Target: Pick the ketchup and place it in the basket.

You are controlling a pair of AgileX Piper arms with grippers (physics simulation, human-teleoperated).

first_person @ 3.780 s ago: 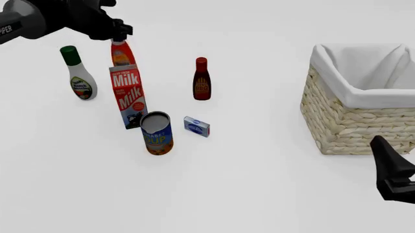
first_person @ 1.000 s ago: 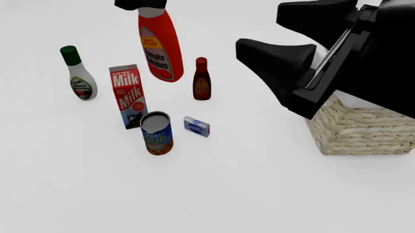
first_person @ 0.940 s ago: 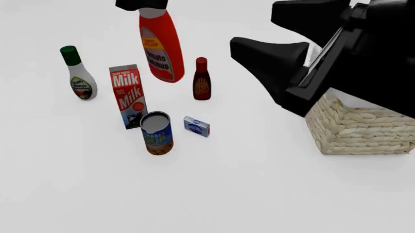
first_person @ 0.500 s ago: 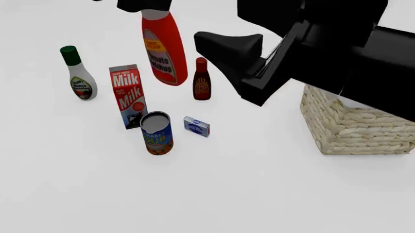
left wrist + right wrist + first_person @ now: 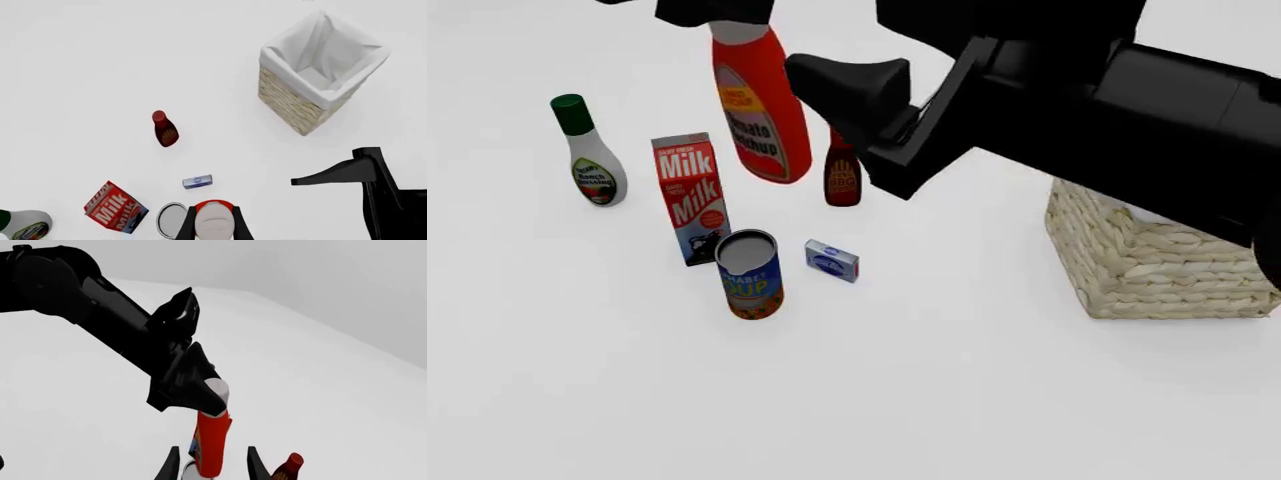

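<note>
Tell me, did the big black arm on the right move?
Yes. The right gripper swung left, away from the basket, toward the ketchup the left gripper holds.

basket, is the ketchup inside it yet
No, the ketchup hangs in the air by its cap from the left gripper, above the milk carton and far from the basket.

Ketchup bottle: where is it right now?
In the front view the ketchup hangs off the table at upper left, held at its cap by the left gripper, above the milk carton and beside the small dark sauce bottle.
</note>
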